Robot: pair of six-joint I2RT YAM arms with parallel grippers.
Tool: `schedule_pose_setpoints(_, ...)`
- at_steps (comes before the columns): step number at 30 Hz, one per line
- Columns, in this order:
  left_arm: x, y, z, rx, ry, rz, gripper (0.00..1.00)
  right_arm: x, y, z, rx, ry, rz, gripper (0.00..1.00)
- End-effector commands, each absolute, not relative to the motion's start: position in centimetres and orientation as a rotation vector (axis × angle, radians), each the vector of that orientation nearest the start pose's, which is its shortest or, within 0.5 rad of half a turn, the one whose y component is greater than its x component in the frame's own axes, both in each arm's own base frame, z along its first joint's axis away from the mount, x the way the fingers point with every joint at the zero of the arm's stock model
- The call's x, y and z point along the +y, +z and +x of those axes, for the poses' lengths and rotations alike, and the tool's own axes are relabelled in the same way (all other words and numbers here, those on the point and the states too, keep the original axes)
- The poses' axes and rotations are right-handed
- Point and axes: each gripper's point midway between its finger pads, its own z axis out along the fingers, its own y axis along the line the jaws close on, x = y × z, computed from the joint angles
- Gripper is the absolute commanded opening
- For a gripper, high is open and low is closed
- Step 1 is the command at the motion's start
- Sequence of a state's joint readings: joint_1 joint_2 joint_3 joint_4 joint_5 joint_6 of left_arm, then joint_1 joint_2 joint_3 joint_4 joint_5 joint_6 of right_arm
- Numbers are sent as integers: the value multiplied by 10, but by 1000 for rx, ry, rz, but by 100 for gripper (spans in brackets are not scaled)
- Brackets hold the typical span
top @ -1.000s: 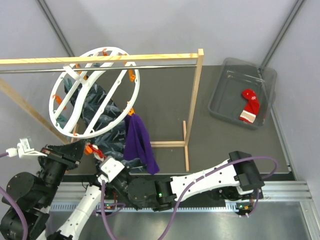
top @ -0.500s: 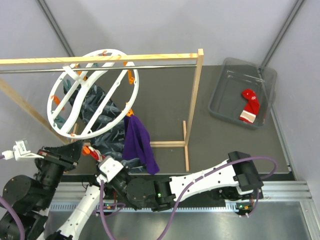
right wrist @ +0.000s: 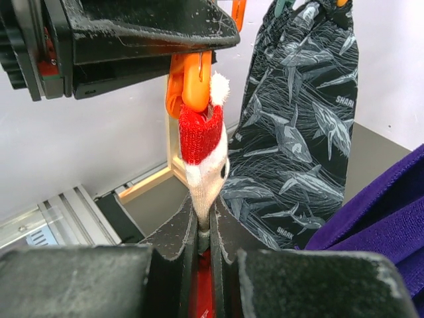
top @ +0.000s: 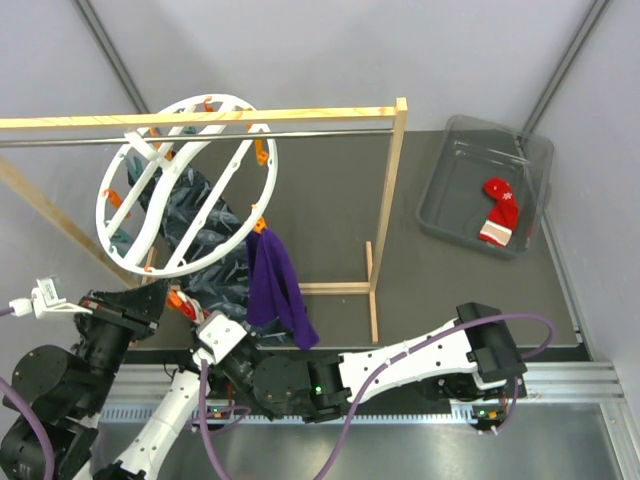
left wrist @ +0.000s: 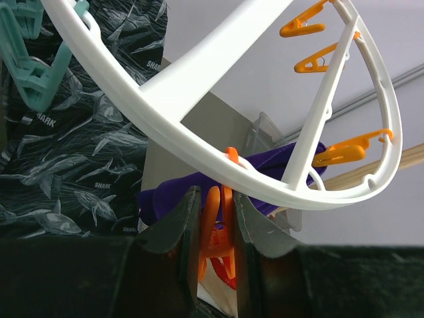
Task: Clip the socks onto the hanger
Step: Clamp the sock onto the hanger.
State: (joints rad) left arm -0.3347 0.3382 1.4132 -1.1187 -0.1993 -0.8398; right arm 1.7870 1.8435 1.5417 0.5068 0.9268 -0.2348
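The white round hanger (top: 215, 99) hangs tilted from the rail, with orange clips round its rim. A purple cloth (top: 275, 285) hangs from one clip. At the ring's lower edge my left gripper (left wrist: 215, 199) is shut on an orange clip (left wrist: 213, 228), squeezing it just under the rim (left wrist: 165, 126). My right gripper (right wrist: 205, 215) is shut on a red sock (right wrist: 201, 142) with a white toe and holds it upright. The sock's top touches the lower end of that clip (right wrist: 192, 79). Another red sock (top: 499, 212) lies in the bin.
A dark shark-patterned fabric (top: 205, 235) hangs behind the ring, close to both grippers (right wrist: 298, 132). The wooden rack's post (top: 392, 190) and foot stand to the right. A clear plastic bin (top: 452, 135) sits at the far right.
The hanger ring has swayed slightly and the left arm has shifted a little. Both grippers keep their holds.
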Motion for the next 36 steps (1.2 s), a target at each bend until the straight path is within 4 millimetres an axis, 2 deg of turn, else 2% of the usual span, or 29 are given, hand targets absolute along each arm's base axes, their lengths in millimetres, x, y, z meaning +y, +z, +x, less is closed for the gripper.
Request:
schedule_pose_setpoints(1,-18,391,86,1605,-691,-630,0,543,370,20,1311,700,-618,0)
schedule_pose_setpoints(7,-18,389,88,1616,-677,-641,0,547,373,17,1307,702,-622,0)
schedule_pose_setpoints(14,-14,387,89,1622,-655,-665,0,560,373,10,1290,683,-674,0)
schedule_pose_setpoints(20,-15,387,90,1621,-656,-665,0,559,368,1,1268,653,-699,0)
schedule_pose_setpoints(22,-17,388,91,1621,-661,-655,0,557,371,-2,1257,664,-694,0)
schedule_pose_setpoints(29,-20,389,90,1627,-671,-628,0,559,384,-2,1233,667,-689,0)
schedule_pose_setpoints(36,-26,394,87,1620,-701,-580,0,564,384,5,1239,665,-696,0)
